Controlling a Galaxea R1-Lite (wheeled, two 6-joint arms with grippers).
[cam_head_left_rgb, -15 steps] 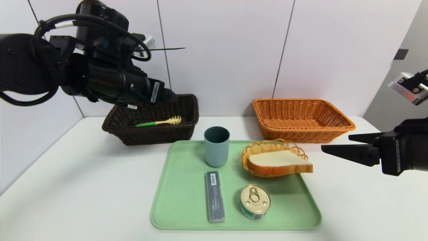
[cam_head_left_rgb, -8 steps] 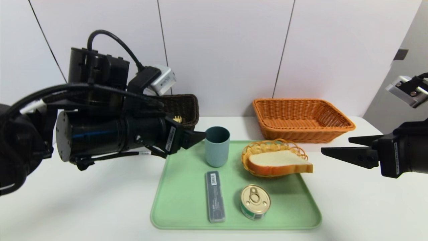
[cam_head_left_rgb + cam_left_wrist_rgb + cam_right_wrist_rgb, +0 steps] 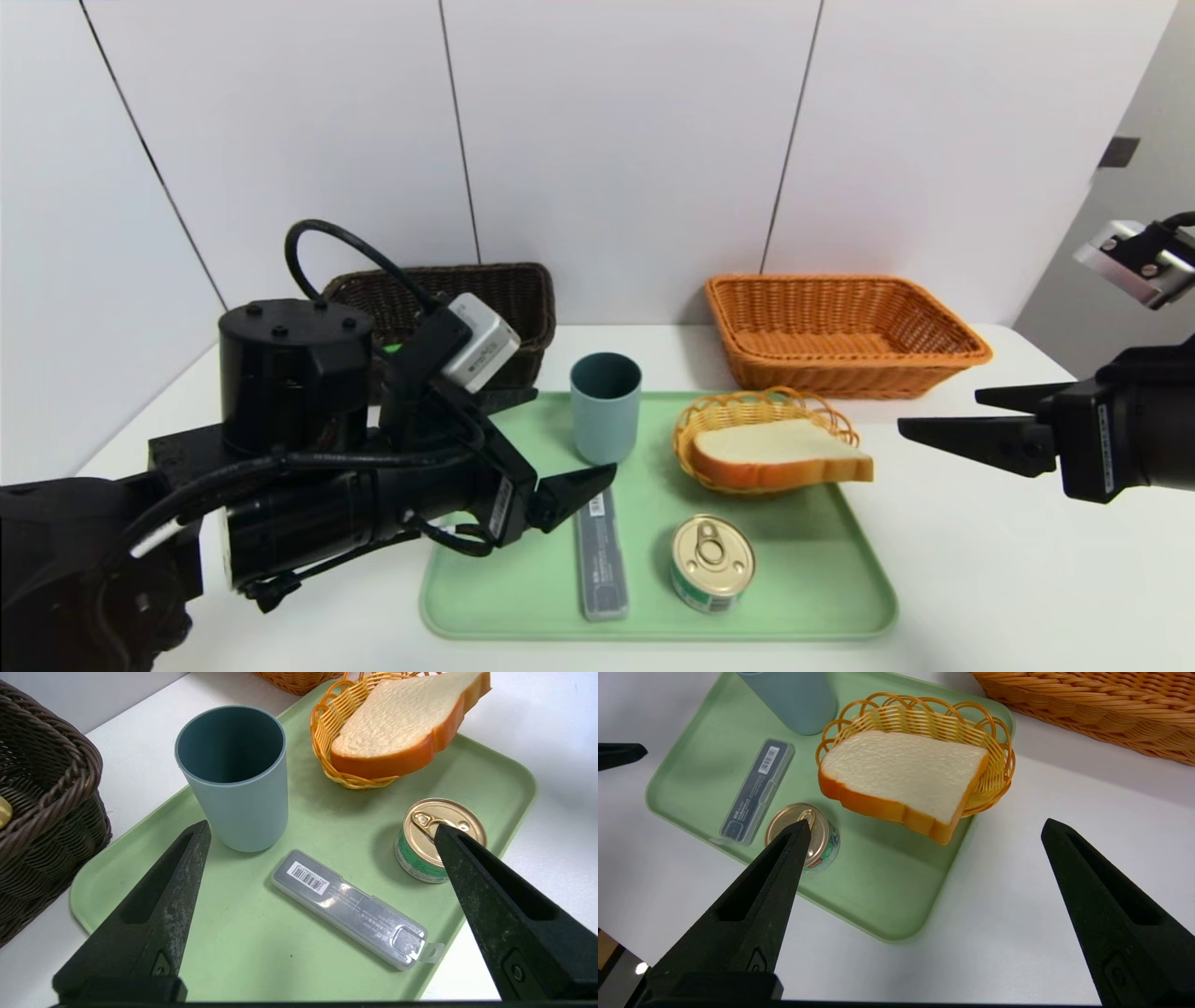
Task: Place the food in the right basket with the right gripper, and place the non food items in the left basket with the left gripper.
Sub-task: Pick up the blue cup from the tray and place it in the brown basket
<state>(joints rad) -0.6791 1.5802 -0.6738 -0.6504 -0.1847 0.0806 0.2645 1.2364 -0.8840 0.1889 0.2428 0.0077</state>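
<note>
On the white bench [image 3: 980, 579] before us lies a pale green plastic tray [image 3: 504, 560] carrying a grey-blue plastic cup [image 3: 605, 407] at its far side, a slim grey transparent plastic case [image 3: 599, 551] near the front, a round gold-lidded tin can [image 3: 712, 564] just right of the case, and a slice of white bread [image 3: 780, 455] resting in a small yellow woven dish [image 3: 747, 411]. Our left claw [image 3: 322, 833] hangs spread wide and empty above the case. Our right claw [image 3: 943, 418] waits released at the tray's right, well apart from the bread. Beyond stand a dark brown wicker basket [image 3: 509, 299] at far left and an orange wicker basket [image 3: 845, 331] at far right.
</note>
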